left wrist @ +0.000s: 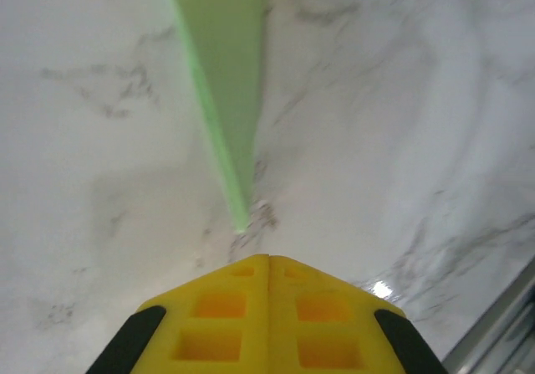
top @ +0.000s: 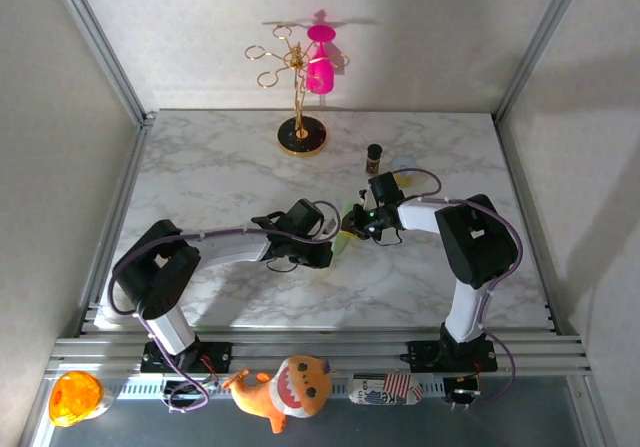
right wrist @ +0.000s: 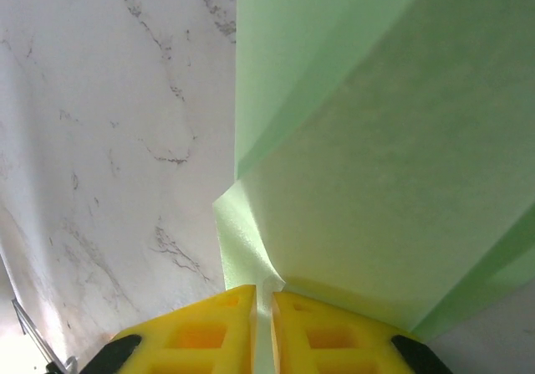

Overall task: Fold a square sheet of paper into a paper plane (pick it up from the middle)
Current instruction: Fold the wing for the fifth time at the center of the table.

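At the middle of the marble table (top: 220, 167), my two grippers meet over the paper plane (left wrist: 224, 64). My right gripper (right wrist: 263, 294) is pinched nearly closed on a fold of its broad green end, paper showing in the slit between the fingers. From my left wrist the plane's long axis runs straight away from me, narrowing to a tip that points back at my left gripper (left wrist: 267, 261). That one is fully closed and empty, just short of the tip.
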Controlling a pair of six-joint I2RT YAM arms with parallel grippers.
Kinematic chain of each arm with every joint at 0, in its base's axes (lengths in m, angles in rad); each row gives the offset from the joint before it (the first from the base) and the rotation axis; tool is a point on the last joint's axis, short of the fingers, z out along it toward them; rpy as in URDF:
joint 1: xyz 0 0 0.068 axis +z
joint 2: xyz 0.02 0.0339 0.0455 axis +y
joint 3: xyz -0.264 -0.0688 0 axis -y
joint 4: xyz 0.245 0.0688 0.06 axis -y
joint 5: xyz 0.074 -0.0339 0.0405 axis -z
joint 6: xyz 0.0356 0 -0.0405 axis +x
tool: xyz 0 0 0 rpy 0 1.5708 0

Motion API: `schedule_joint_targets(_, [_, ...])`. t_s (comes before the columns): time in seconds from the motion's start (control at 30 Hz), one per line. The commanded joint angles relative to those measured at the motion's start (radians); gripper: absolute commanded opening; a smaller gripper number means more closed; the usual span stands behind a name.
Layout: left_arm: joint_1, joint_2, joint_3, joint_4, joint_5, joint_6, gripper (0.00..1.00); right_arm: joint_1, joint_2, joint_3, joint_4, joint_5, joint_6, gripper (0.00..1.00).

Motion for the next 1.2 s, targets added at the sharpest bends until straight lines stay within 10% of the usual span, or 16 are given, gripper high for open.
schedule_joint_targets(0.0, [-0.004, -0.018, -0.016, 0.139, -0.040, -0.112, 0.01, 0.008, 0.048, -0.056, -0.071, 0.146, 0.022, 0.17])
schedule_joint_targets(0.37, [-0.005, 0.112, -0.039, 0.353, -0.068, -0.330, 0.00, 0.031, -0.057, -0.115, 0.005, 0.059, 0.153, 0.16])
schedule_joint_targets(1.17, [-0.010, 0.196, -0.050, 0.260, -0.097, -0.278, 0.00, 0.013, -0.164, -0.020, -0.053, 0.171, 0.028, 0.17])
